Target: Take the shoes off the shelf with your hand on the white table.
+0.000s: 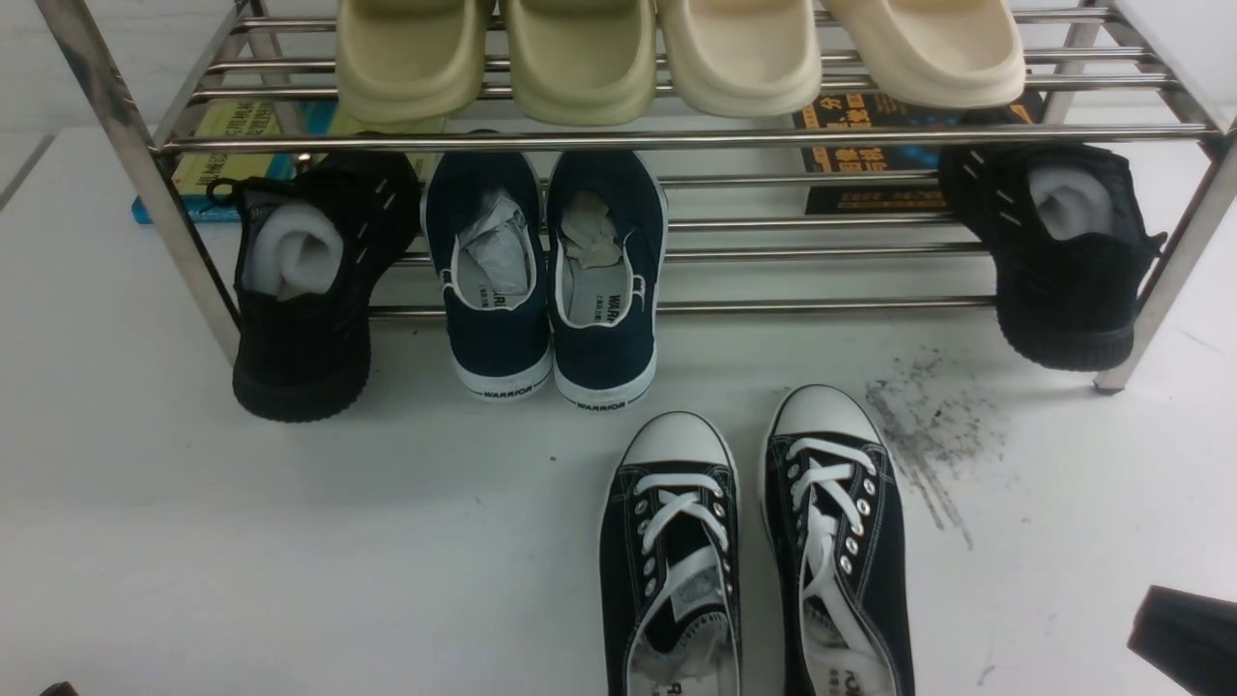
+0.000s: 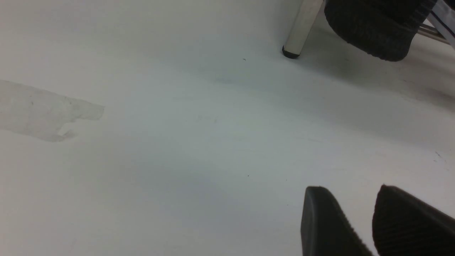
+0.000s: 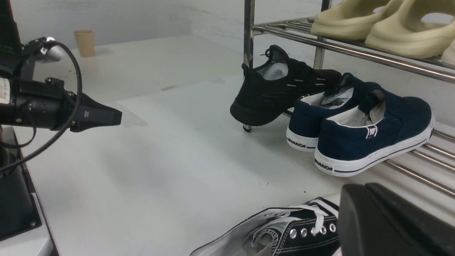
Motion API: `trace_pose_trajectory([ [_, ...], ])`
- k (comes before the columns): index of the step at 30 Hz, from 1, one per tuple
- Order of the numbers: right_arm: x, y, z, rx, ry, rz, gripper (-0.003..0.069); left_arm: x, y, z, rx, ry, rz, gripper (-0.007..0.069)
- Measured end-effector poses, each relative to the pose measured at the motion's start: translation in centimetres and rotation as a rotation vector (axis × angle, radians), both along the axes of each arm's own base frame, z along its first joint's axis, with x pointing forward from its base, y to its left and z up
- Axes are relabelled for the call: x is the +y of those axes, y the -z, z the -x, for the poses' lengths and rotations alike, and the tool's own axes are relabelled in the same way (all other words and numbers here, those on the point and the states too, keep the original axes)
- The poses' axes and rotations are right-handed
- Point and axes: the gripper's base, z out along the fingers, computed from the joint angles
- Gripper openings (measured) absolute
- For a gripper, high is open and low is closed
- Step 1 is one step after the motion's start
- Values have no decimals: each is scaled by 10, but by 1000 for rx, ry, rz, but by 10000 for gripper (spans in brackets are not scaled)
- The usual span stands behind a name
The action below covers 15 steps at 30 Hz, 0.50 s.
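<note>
Shoes [image 1: 836,541] of black canvas with white laces stand side by side on the white table [image 1: 290,541], close to its near edge. Their white toe caps point toward the shelf [image 1: 676,138], and they are apart from it. Just beside them, toward the table's right edge, the surface has dark scuff marks [image 1: 928,435].

On the lower tier of the shelf are the navy slip-ons [image 1: 604,319], with one black knit sneaker [image 1: 304,290] at each end of the tier. Beige slides [image 1: 580,58] lie on the upper tier.

The right gripper [image 1: 1184,638] is high above the table's near right corner, apart from the shoes. Its fingers are clenched together with nothing between them. The left gripper [image 2: 352,190] hangs over bare table well away from the shelf's left leg. Its fingers [image 2: 320,220] are released with a small gap, grasping nothing.
</note>
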Motion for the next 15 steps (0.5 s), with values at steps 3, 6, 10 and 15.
trace_pose_trajectory([
  [3,0,1,1,51,-4,-34,6,0,0,0,0,0,0,242],
  [6,-1,2,2,35,-10,-27,9,0,0,0,0,0,0,242],
  [10,-4,2,2,-16,17,-1,13,0,0,0,0,0,0,242],
  [15,-14,13,-6,31,174,-22,14,0,0,0,0,0,0,242],
])
